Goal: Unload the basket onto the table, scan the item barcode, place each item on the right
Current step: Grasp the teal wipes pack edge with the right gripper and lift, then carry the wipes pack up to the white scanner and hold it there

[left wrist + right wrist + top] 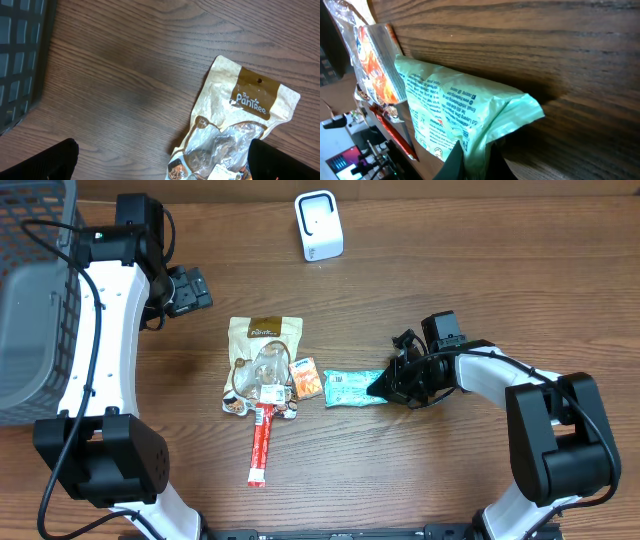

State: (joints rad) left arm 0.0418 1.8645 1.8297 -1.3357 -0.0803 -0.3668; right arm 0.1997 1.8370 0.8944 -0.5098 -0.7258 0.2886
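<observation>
Grey wire basket [30, 300] at the left edge of the table [480, 270]. Beside it the left gripper [192, 290], jaws wide apart, empty, above bare wood. Toward the middle, a beige pouch [262, 350], a red stick [262, 442] at its near end, an orange packet [306, 378] at its right side. White scanner [318, 225] upright at the far edge. Just beside the orange packet, flat on the wood, the green packet [348, 388]. Right gripper [392, 386] clamped on its right end, probably to lift and carry it. Open wood from there to the scanner; crowded only on the left.
</observation>
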